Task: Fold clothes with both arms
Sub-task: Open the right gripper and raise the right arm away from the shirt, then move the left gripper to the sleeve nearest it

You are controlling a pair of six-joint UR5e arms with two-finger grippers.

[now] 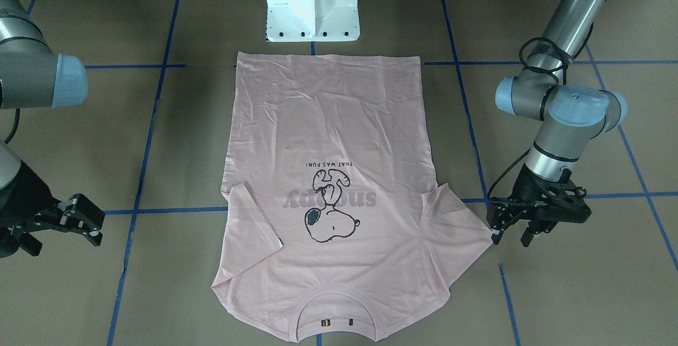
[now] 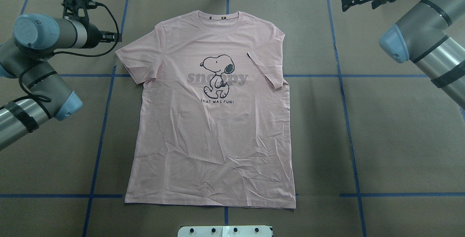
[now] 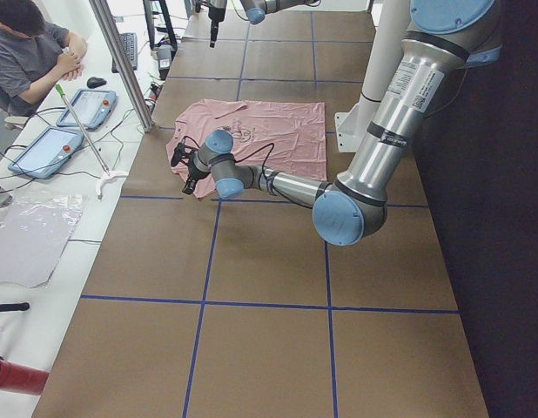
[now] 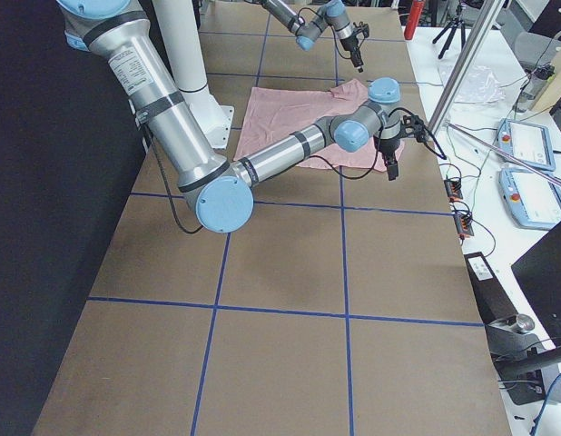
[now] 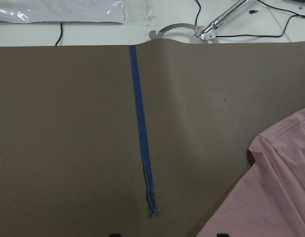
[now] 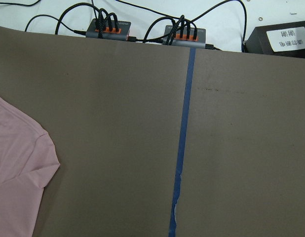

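Shirt: the pink T-shirt (image 2: 210, 139) lies flat on the table (image 2: 399, 121), print up, collar (image 2: 219, 17) at the far edge from my base, hem (image 2: 210, 202) close to it.

Long axis: collar to hem runs straight out from me, so I've got one arm on each long side, both up at the sleeve end.

Left jaws: my left gripper (image 1: 511, 237) is released, fingers spread, low over the table. My left wrist view shows both fingertips apart at its bottom edge, nothing between them.

Right jaws: my right gripper (image 1: 98, 229) looks released too, gripping nothing, parked out over bare table.

Left sleeve: the left sleeve (image 2: 132, 59) is spread out flat, and its tip lies just beside my left fingertips, towards the shirt's middle. Close, but I can't tell whether we're touching.

Right sleeve: the right sleeve (image 2: 267, 66) lies folded in over the chest, next to the dog print.

Nearer arm: left, easily. My right gripper sits well apart from the cloth, with only a shoulder corner at the edge of its wrist view.

Stage: early, I'd say; one sleeve in, body not yet folded.

Next call: probably a short reach inward by the left, pinch that sleeve edge, carry it across the long axis.

Risk: thin fabric may slip from the pinch.
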